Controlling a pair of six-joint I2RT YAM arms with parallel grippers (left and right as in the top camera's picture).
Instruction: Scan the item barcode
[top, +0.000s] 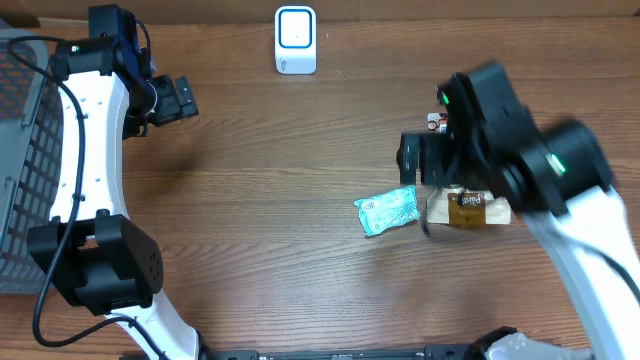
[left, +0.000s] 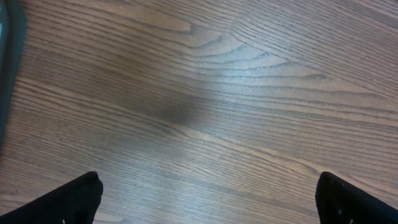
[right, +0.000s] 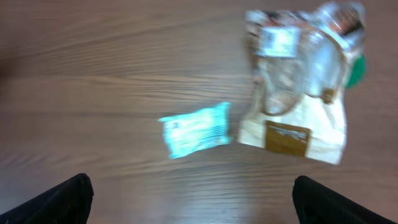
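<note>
I see a teal packet (top: 388, 210) lying flat mid-table, just beside a tan-and-clear bag (top: 472, 209), also flat. A white scanner (top: 295, 40) stands at the far edge.

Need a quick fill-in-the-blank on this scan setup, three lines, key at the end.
1. Seen from overhead, the teal packet lies just ___ of the tan bag.
2. The right hand above them is ___, with nothing between its fingers.
3. The scanner has a ___ casing.
Missing words: left; open; white.
</note>
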